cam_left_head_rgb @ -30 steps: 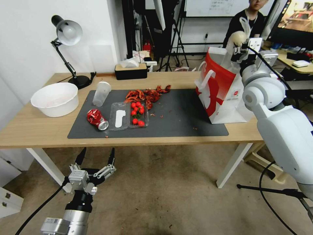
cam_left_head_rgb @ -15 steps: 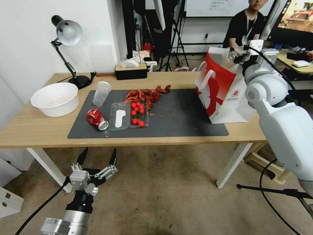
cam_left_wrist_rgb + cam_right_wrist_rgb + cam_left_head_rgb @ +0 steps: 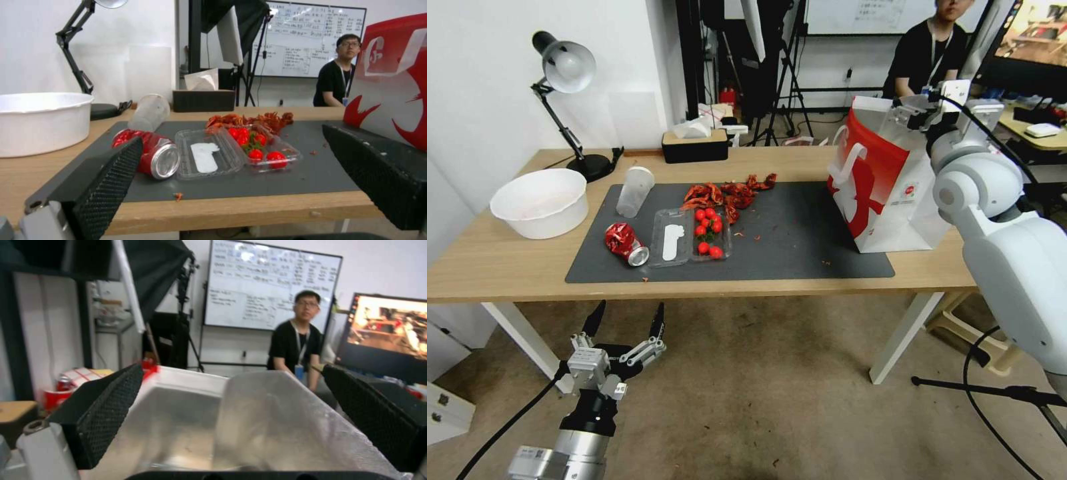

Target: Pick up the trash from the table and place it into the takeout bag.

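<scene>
The takeout bag [image 3: 887, 193], white with a red side, stands on the right end of the table [image 3: 507, 267]. My right gripper [image 3: 908, 113] hovers open at the bag's mouth; in the right wrist view nothing is between its fingers [image 3: 111, 406], and the bag's silvery inside [image 3: 186, 420] lies beyond them. On the dark mat [image 3: 800, 240] lie a crushed red can [image 3: 625, 243], a frosted plastic cup [image 3: 634, 191] on its side, a clear tray of tomatoes [image 3: 690, 237] and red shells [image 3: 730, 193]. My left gripper [image 3: 624, 320] stands open in front of the table's front edge, facing the can [image 3: 151, 156].
A white bowl [image 3: 540, 202] sits at the table's left end, a desk lamp [image 3: 564, 67] behind it. At the back edge stands a black tissue box [image 3: 695, 145]. Small red crumbs dot the mat. Cables and a stand's foot [image 3: 980, 390] cross the floor at the right.
My right gripper has opened at the bag's mouth. The pale bundle it held a second ago is no longer in its fingers. The left arm has barely moved.
</scene>
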### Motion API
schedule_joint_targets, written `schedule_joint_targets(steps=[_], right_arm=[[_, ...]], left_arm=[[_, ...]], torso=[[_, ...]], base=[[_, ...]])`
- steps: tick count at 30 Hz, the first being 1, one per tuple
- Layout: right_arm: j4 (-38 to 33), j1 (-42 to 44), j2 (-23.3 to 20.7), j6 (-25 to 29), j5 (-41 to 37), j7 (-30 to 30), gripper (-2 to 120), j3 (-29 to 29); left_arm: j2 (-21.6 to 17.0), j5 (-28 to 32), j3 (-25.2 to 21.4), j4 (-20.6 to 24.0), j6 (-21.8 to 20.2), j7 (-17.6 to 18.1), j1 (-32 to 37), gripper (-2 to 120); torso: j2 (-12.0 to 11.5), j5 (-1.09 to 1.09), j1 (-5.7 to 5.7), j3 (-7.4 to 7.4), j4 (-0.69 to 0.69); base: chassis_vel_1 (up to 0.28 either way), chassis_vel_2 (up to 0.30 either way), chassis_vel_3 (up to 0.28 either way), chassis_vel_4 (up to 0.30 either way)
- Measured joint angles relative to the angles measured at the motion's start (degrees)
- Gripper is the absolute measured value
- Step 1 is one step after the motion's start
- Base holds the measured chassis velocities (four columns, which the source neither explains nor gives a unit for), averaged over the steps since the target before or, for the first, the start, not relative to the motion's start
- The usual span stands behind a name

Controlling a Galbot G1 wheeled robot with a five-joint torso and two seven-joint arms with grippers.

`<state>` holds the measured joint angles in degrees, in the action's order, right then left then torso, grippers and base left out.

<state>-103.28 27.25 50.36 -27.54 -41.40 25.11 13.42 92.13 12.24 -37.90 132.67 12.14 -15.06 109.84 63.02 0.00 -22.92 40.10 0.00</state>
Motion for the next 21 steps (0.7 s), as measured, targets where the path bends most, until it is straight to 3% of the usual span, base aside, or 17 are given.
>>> schedule_joint_targets(steps=[5,9,12,13,17,21], right_arm=[[-4.87,2.79,-0.75,1.06,-0.98,-0.36,100,0.84],[-9.55,7.6,-1.49,6.19,1.8,-1.97,100,1.47],[-13.48,14.34,-2.11,13.2,3.27,-4.23,100,3.08],[-13.48,14.34,-2.11,13.2,3.27,-4.23,100,3.08],[-15.82,25.34,-2.89,23.85,3.88,-7.61,100,5.07],[-16.04,31.29,-2.41,29.93,4.72,-8.96,100,6.22]], left_arm=[[0.0,0.11,-0.04,-0.12,0.0,0.14,-0.04,100],[0.0,0.12,0.04,-0.46,0.28,0.29,-0.27,100],[0.0,0.12,0.15,-0.75,0.59,0.35,-0.37,100],[0.0,0.12,0.15,-0.75,0.59,0.35,-0.37,100],[0.0,0.12,0.24,-0.9,0.79,0.39,-0.41,100],[0.0,0.12,0.49,-1.12,1.12,0.34,-0.42,100]], torso=[[0.0,-0.01,0.0,0.0,0.01],[0.0,-0.01,0.0,0.0,0.0],[0.0,-0.01,0.0,-0.01,0.01],[0.0,-0.01,0.0,-0.01,0.01],[0.0,0.0,0.0,0.0,-0.01],[0.0,0.0,0.0,-0.01,0.01]], base=[[0.0,0.0,0.0,0.0],[0.0,0.0,0.0,0.0],[0.0,0.0,0.0,0.0],[0.0,0.0,0.0,0.0],[0.0,0.0,0.0,0.0],[0.0,0.0,0.0,0.0]])
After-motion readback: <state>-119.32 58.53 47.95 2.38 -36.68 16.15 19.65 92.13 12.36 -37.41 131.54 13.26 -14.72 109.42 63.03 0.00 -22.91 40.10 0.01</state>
